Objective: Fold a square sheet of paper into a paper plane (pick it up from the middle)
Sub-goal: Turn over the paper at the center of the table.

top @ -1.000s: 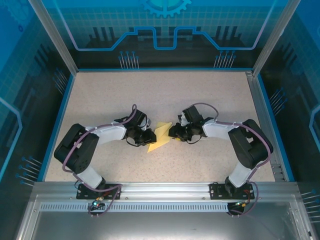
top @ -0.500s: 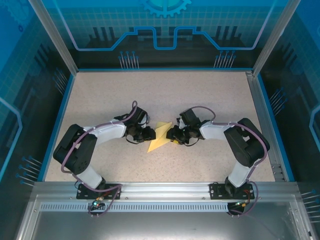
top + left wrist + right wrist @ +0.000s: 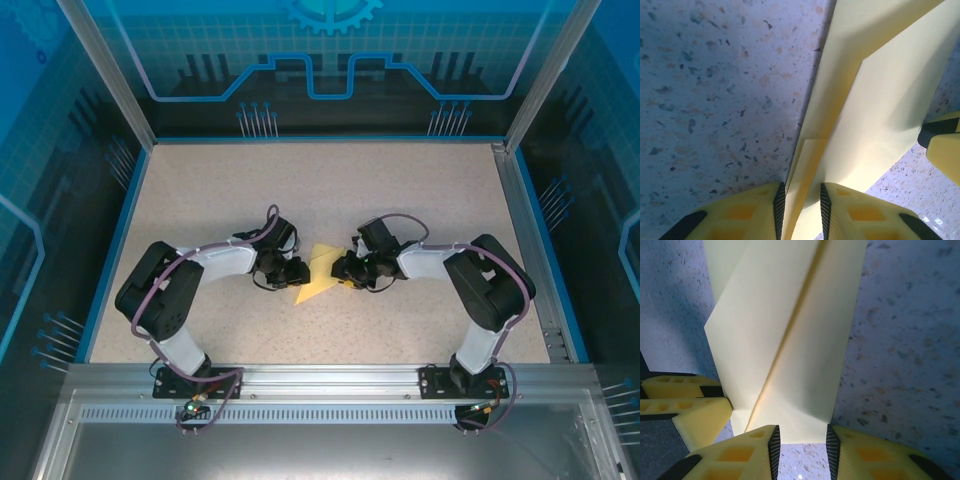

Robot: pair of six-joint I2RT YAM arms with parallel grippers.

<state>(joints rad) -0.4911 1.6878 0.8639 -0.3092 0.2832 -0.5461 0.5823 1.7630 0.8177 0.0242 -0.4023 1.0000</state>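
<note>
Half-folded paper (image 3: 318, 277), a gripper at each end
My left gripper (image 3: 801, 192) and right gripper (image 3: 802, 432) both have jaws apart around its edges, I'd guess lining up to pinch a crease.

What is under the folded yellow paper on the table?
Only the speckled table shows around the folded yellow paper, which rests on it. The surface directly beneath is covered by its layers.
</note>
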